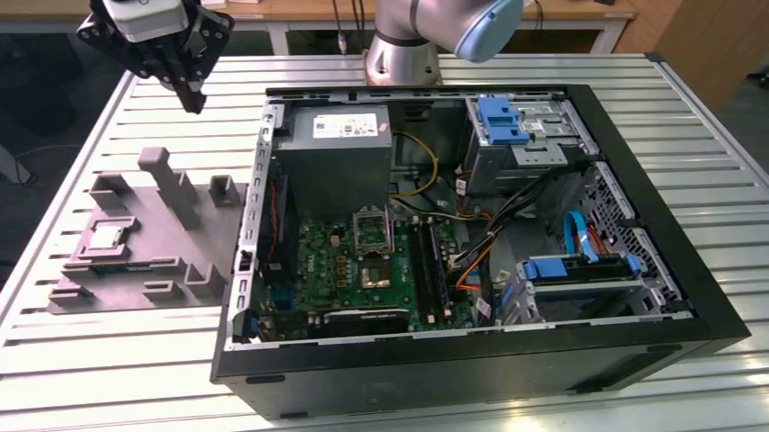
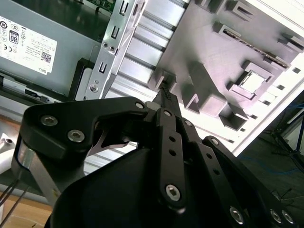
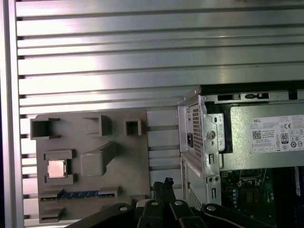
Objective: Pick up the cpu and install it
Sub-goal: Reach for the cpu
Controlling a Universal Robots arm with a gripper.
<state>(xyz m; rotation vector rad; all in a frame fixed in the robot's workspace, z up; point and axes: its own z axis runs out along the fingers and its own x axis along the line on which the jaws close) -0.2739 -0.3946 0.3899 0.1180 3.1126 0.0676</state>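
Observation:
The cpu (image 1: 106, 236) is a small silver square lying flat in a recess of the grey moulded tray (image 1: 150, 270) on the exterior view's left. It also shows in both wrist views as the cpu (image 3: 56, 168) and the cpu (image 2: 251, 81). My gripper (image 1: 193, 101) hangs high above the slatted table, behind the tray and well apart from the chip. Its black fingers are shut together with nothing between them, and the gripper (image 2: 164, 94) tip points down between the tray and the case. The green board's metal-framed socket (image 1: 371, 230) lies inside the open computer case.
The open black computer case (image 1: 673, 270) takes up the middle and the exterior view's right, with a grey power-supply box (image 1: 342, 148), cables and blue drive brackets inside. The tray (image 3: 95, 142) has upright posts and a blue strip in a slot. The table is ribbed aluminium.

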